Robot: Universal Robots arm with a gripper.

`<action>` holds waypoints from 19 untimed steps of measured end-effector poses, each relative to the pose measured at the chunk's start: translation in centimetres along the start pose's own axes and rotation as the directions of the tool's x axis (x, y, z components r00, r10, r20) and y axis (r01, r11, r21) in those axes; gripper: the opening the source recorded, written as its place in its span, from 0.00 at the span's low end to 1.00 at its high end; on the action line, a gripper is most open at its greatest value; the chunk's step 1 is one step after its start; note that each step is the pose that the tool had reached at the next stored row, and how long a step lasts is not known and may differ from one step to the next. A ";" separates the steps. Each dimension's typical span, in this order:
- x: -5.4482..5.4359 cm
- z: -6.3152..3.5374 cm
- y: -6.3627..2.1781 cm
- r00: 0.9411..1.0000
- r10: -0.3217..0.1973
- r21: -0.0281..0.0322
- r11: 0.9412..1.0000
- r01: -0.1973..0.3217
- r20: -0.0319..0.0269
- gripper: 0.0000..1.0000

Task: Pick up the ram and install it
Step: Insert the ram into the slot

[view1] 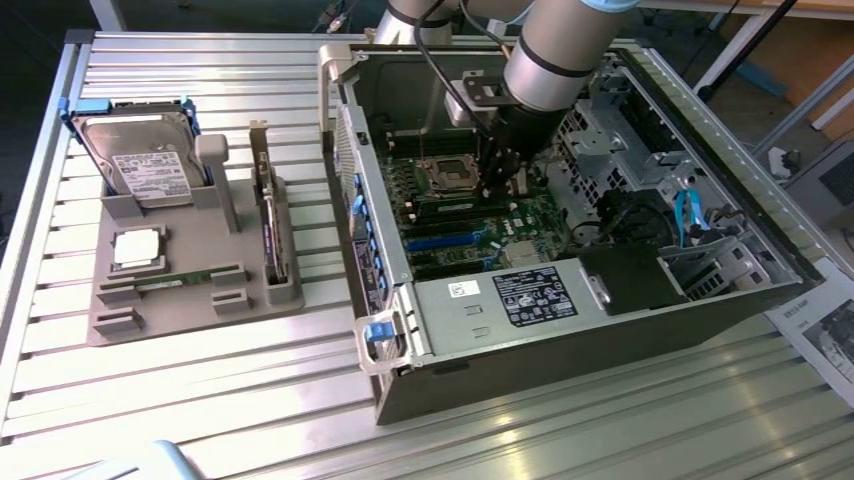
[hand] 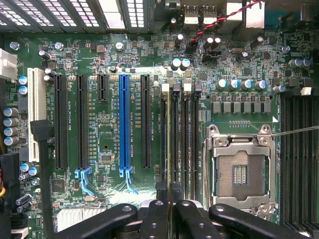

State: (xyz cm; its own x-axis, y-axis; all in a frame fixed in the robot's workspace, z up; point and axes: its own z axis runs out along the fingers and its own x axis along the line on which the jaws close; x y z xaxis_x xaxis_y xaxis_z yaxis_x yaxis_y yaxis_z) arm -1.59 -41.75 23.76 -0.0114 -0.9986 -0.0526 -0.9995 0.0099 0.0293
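My gripper point(view1: 498, 190) reaches down inside the open computer case point(view1: 747, 300), just beside the processor socket point(view1: 447, 172). In the wrist view the gripper point(hand: 169, 203) is shut on the ram point(hand: 168, 144). The ram shows edge-on as a thin pale-green line running along the black memory slots point(hand: 185, 144) next to the empty socket point(hand: 240, 172). It stands upright in line with one slot. I cannot tell whether it touches the slot or sits in it. The arm hides part of the ram in the exterior view.
At the exterior view's left a grey fixture point(view1: 120, 325) holds a hard drive point(view1: 144, 165), a square silver chip point(view1: 139, 248), an upright dark card point(view1: 271, 240) and a thin green strip point(view1: 176, 282). Drive cages and blue cables point(view1: 687, 215) crowd the case at the exterior view's right.
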 end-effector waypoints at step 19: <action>0.0 0.00 -0.02 1.000 -0.012 -0.001 1.000 0.012 0.003 0.12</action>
State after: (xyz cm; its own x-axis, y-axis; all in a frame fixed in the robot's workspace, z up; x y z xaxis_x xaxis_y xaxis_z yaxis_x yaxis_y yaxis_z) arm -1.57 -41.76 23.76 0.0007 -0.9985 -0.0555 -0.9996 -0.0024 0.0293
